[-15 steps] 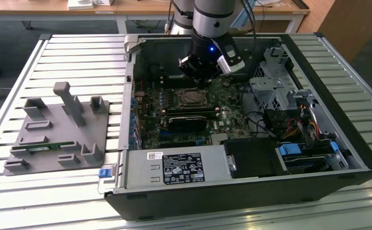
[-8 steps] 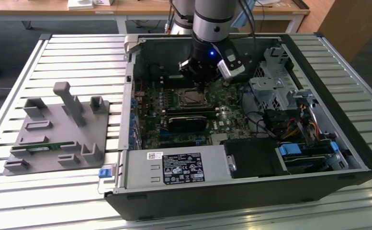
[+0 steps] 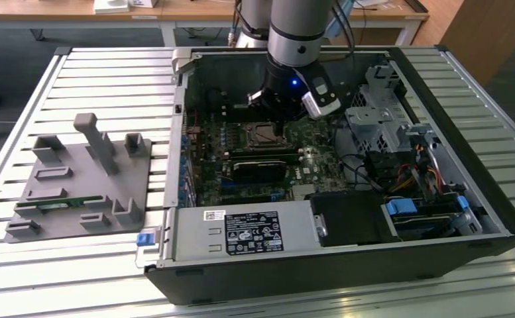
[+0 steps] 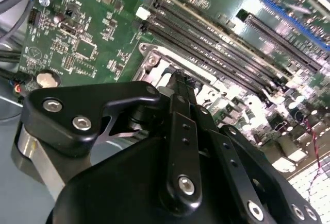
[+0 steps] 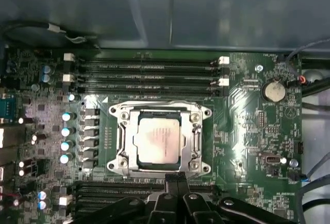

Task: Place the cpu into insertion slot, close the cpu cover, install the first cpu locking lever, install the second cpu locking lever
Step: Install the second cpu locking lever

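1. The cpu [image 5: 157, 140] sat flat in the insertion slot [image 5: 121, 142], its silver-grey top showing through the square window of the cpu cover [image 5: 193, 140], which lay closed down around it in the first wrist view.
2. In the exterior view the socket [image 3: 264, 135] lay on the green motherboard [image 3: 315, 169] inside the open computer case [image 3: 469, 132], at about 6 o'clock from the arm's wrist.
3. The gripper [image 5: 177, 178] hung just at the socket's near edge, its two black fingers pressed together with nothing between them; in the second wrist view the fingertips [image 4: 181, 82] pointed down at the socket's metal frame [image 4: 154, 59].
4. Long black memory slots [image 5: 147, 74] ran along the socket at 12 o'clock in the first wrist view, with more by the gripper.
5. A round coin battery [image 5: 274, 91] sat on the board at about 2 o'clock from the socket.
6. Well apart, at 9 o'clock from the case in the exterior view, a grey fixture plate [image 3: 80, 185] rested on the slatted tabletop [image 3: 107, 73].
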Robot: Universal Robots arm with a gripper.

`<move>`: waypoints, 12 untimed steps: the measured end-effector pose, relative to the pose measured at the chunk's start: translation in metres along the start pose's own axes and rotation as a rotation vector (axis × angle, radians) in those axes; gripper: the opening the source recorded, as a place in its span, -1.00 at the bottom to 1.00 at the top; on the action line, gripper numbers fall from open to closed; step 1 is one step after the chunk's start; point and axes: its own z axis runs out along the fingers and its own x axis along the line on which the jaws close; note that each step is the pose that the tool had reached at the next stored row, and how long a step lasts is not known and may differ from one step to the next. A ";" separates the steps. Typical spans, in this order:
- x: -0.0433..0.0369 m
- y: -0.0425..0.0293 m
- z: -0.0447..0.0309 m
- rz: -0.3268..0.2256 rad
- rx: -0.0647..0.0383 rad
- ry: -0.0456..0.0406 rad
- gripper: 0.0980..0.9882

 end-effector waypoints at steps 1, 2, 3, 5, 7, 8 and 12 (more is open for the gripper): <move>0.0017 -0.0006 0.0002 0.000 0.000 0.0001 -0.98; 0.0041 -0.0010 0.0003 0.000 0.000 0.0000 -0.98; 0.0061 -0.0014 0.0005 0.000 0.000 0.0000 -0.98; 0.0071 -0.0033 0.0009 0.000 0.000 0.0009 -0.98; 0.0081 -0.0056 0.0013 0.000 0.000 0.0017 -0.98; 0.0090 -0.0067 0.0014 0.000 0.000 0.0018 -0.98; 0.0174 -0.0090 0.0029 0.000 0.000 0.0019 -0.98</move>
